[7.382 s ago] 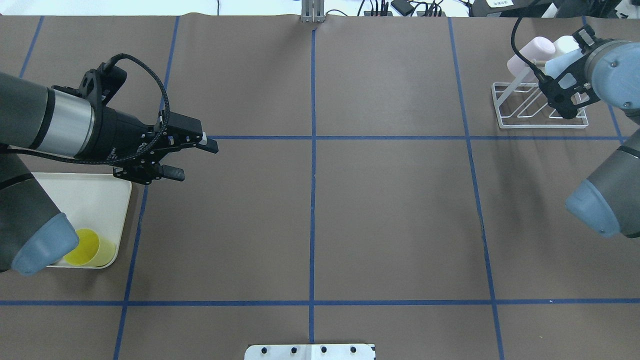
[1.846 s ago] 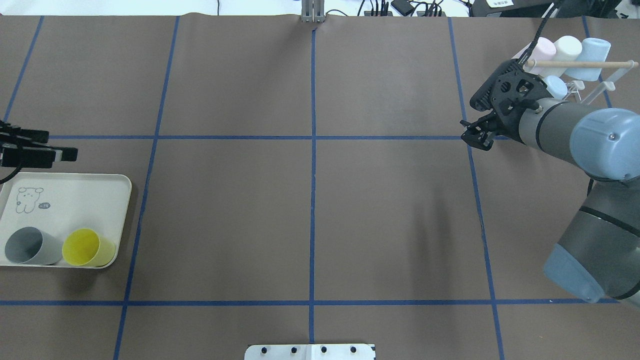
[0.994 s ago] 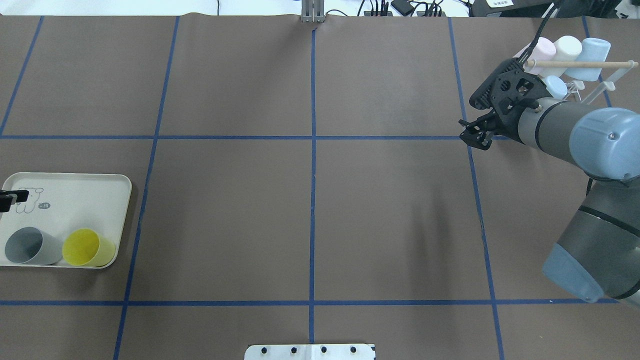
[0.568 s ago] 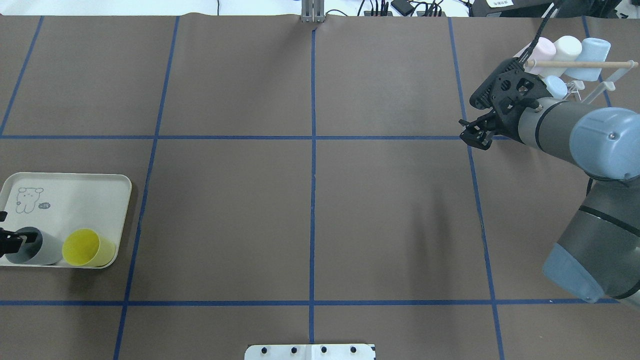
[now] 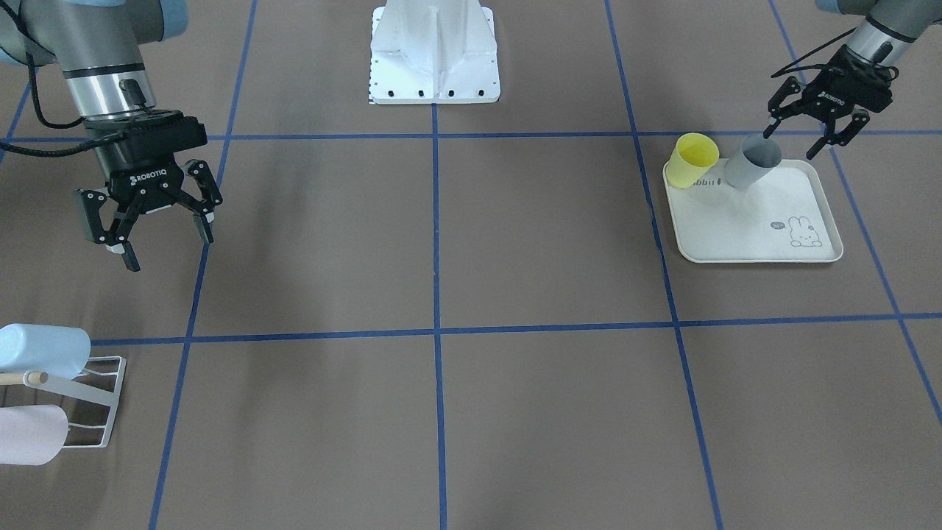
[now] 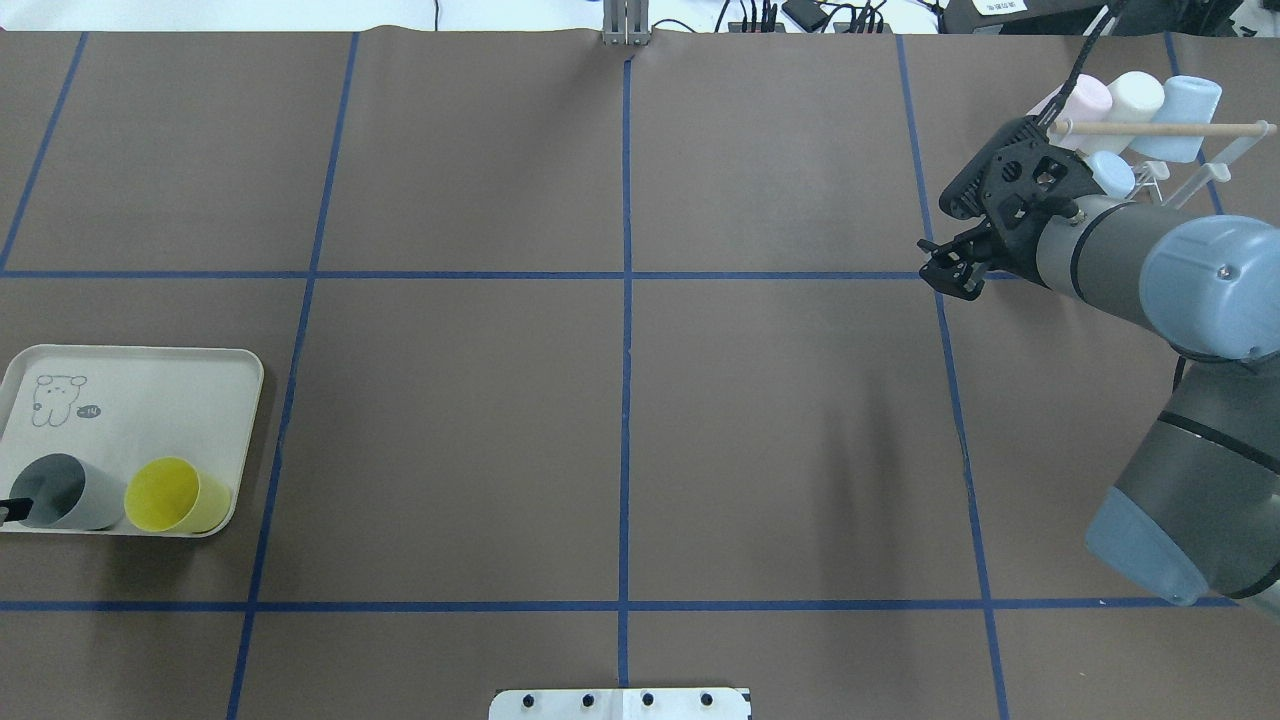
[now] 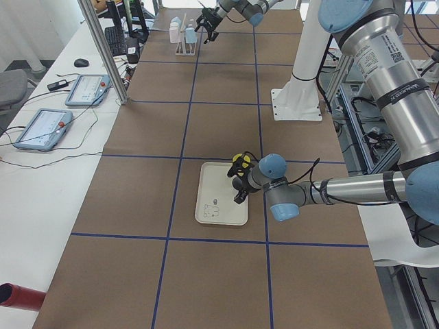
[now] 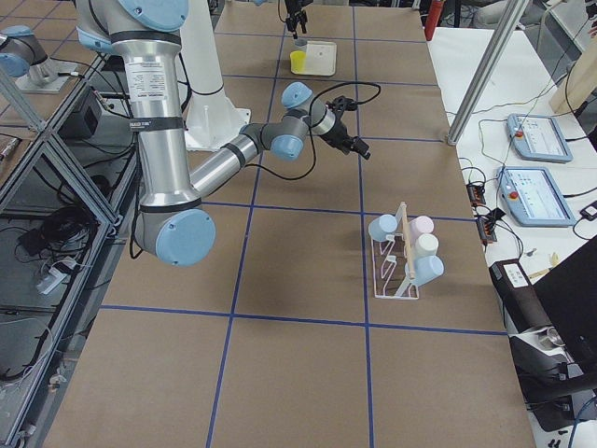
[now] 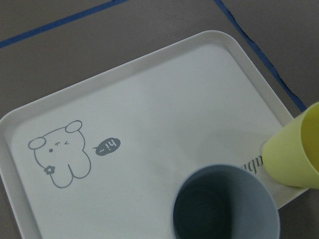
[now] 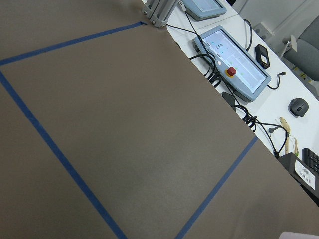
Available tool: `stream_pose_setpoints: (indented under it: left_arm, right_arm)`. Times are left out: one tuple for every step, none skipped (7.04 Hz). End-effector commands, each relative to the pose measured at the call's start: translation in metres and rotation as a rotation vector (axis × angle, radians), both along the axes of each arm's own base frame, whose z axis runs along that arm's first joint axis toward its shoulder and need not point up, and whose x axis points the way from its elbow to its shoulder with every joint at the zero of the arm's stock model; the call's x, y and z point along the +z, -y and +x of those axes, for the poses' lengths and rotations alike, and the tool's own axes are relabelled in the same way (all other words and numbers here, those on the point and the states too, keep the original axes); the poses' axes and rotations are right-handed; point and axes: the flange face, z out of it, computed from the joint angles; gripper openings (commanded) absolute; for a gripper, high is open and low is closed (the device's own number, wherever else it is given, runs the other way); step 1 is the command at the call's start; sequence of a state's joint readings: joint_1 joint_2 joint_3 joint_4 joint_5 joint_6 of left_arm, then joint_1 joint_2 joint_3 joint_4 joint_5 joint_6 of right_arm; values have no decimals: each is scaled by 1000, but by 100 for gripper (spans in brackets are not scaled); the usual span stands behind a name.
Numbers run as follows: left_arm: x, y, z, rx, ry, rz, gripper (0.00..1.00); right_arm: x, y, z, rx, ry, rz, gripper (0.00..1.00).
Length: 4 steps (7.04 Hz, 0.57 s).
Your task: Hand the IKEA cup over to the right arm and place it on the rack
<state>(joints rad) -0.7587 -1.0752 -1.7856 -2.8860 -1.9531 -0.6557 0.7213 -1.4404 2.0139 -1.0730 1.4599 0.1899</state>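
A grey cup (image 6: 65, 492) and a yellow cup (image 6: 175, 496) stand side by side on the cream rabbit-print tray (image 6: 150, 390). My left gripper (image 5: 798, 140) is open, hovering at the grey cup (image 5: 749, 168); only a fingertip shows at the left edge of the overhead view. The left wrist view looks down into the grey cup (image 9: 224, 209), with the yellow cup (image 9: 294, 154) beside it. My right gripper (image 5: 165, 246) is open and empty above the table, near the white wire rack (image 6: 1190, 170), which holds several pastel cups.
The rack also shows in the front view (image 5: 92, 390) and the right side view (image 8: 396, 266). The robot's white base (image 5: 434, 51) stands at the table's middle edge. Blue tape lines grid the brown table. Tablets and cables lie beyond the far edge.
My left gripper has moved from above the open table beside the tray down to the grey cup. The right arm has also moved.
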Motion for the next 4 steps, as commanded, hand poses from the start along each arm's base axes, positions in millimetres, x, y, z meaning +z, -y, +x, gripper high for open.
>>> stream_pose_setpoints:
  left_arm:
    - [-11, 13, 16, -7, -42, -3, 89]
    - [-11, 13, 16, -1, -44, -5, 89]
    - [-9, 14, 16, -3, -40, -5, 89]
    - [-1, 13, 15, -4, -27, -6, 82]
  right_arm:
    - [1, 0, 0, -1, -1, 0, 100]
    - [0, 0, -1, -1, -1, 0, 100]
    - [1, 1, 0, 0, -2, -1, 100]
    - [1, 1, -1, -1, -4, 1, 100]
